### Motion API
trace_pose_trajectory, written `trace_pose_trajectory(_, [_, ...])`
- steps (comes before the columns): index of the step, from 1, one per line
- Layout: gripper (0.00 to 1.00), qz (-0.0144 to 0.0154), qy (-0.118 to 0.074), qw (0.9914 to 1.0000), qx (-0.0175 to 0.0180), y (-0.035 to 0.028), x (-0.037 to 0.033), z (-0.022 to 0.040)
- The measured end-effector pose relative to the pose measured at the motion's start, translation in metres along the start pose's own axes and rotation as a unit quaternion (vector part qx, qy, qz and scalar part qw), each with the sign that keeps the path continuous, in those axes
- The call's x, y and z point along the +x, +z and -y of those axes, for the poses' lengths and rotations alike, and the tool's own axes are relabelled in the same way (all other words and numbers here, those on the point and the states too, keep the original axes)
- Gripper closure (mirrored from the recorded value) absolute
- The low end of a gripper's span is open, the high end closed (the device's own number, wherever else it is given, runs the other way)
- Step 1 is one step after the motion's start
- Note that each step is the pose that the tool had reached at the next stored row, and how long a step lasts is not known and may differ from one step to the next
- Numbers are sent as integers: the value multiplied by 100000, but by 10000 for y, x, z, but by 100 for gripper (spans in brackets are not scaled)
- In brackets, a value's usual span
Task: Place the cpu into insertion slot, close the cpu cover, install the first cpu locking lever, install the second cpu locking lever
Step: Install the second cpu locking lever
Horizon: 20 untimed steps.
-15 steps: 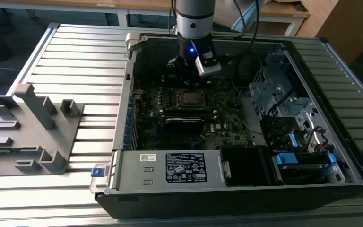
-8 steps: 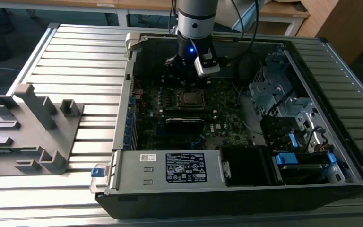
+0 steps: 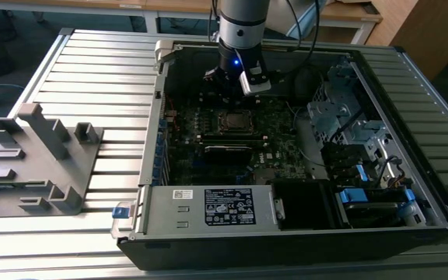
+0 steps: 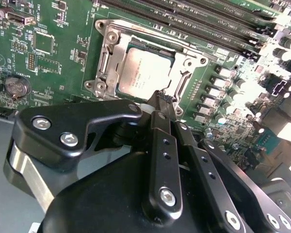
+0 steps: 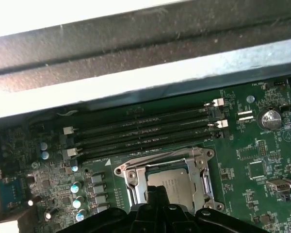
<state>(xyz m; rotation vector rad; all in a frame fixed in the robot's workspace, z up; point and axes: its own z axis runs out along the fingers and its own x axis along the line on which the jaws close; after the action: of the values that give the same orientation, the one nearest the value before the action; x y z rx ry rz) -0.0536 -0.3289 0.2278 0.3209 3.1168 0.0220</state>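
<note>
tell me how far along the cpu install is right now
Done: the cpu sits in the insertion slot, and the cpu cover appears to lie flat around it. In hand: the gripper holds nothing and sits at the socket's edge, fingertips together. Left: I cannot tell from either wrist view whether a locking lever is latched, so both levers count as open work.

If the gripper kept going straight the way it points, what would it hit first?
Most likely the cpu cover edge beside the cpu; the gripper points just at that rim, though depth is unclear.
</note>
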Motion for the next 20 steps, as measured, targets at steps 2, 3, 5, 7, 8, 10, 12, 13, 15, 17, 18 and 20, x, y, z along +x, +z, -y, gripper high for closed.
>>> trace_pose_trajectory(2, [90, 118, -112, 100000, -25, 1, -1, 2])
trace_pose_trajectory(3, [90, 175, -189, 100000, -43, 3, -1, 3])
trace_pose_trajectory(5, [90, 265, -335, 99999, -61, 7, -1, 5])
trace_pose_trajectory(7, [90, 360, -584, 99998, -78, 12, -2, 7])
trace_pose_trajectory(8, [90, 415, -773, 99996, -89, 15, -2, 8])
trace_pose_trajectory(10, [90, 543, -1252, 99991, -124, 23, -4, 11])
trace_pose_trajectory(12, [90, 630, -1668, 99984, -150, 30, -10, 13])
trace_pose_trajectory(13, [90, 659, -1846, 99981, -161, 34, -14, 13])
trace_pose_trajectory(15, [90, 680, -2127, 99975, -170, 41, -32, 11])
trace_pose_trajectory(17, [90, 678, -2260, 99972, -159, 47, -61, 8])
trace_pose_trajectory(18, [90, 679, -2281, 99972, -167, 49, -73, 6])
trace_pose_trajectory(20, [90, 680, -2303, 99971, -169, 54, -93, 6])
